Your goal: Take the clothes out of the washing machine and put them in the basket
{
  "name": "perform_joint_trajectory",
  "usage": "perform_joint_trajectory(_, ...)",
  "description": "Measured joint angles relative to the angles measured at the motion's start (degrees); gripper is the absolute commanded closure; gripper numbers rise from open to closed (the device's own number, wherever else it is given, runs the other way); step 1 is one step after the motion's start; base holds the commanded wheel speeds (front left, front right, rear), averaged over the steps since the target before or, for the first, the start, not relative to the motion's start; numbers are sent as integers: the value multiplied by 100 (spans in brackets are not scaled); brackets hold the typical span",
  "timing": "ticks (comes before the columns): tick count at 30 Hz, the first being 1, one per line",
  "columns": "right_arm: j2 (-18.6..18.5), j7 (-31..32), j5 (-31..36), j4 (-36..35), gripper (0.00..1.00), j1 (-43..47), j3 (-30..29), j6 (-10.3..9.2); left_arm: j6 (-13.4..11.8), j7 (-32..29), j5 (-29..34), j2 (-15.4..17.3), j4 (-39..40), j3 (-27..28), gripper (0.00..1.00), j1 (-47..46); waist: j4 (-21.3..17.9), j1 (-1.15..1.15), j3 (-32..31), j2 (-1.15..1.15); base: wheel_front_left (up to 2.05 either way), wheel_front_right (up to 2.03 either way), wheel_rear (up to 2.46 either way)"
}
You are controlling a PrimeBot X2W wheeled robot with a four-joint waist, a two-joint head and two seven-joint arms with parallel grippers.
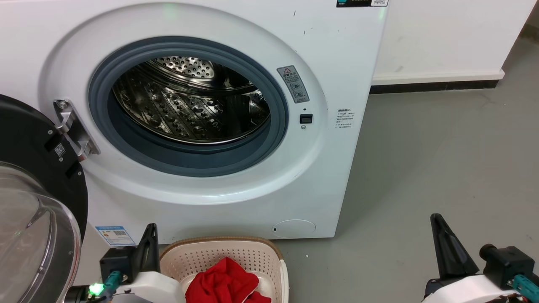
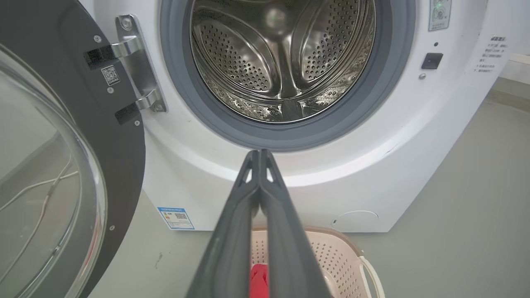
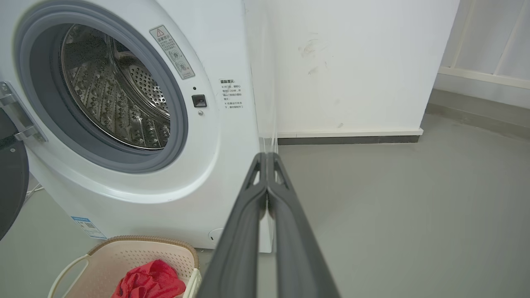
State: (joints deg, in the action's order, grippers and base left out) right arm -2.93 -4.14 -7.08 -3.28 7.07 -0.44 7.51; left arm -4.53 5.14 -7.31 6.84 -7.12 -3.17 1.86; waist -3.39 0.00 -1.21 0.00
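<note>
Plainly, the washing machine (image 1: 252,202) stands on the grey floor (image 1: 421,168) with its glass door (image 1: 38,202) swung wide at its left, and the steel drum (image 1: 189,105) looks bare of fabric. The basket (image 1: 219,240) sits on the floor just before the machine's bottom front edge, and the clothes (image 1: 223,280) lie heaped inside it. They look soft, light and limp, so a raised fold atop the heap would be the place to pinch. The left gripper (image 2: 260,154) and the right gripper (image 3: 267,156) each have their fingers pressed together, holding nothing.
</note>
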Motion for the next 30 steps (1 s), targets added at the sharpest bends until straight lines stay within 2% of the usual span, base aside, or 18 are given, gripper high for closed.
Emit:
perform_joint_trajectory(16, -86, 119, -1935, 386, 100, -214, 5, 0, 237, -218, -1800, -65, -109, 174, 100, -92, 44, 0, 18, 0, 0, 0, 0)
perform_joint_trajectory(17, -105, 141, -2348, 461, 100, -253, 5, 0, 303, -272, -2196, -88, -138, 209, 100, -120, 55, 0, 22, 0, 0, 0, 0)
perform_joint_trajectory(30, -143, 225, -3566, 691, 100, -462, -15, 0, 456, -432, -3371, -151, -240, 352, 100, -233, 91, 0, 37, 0, 0, 0, 0)
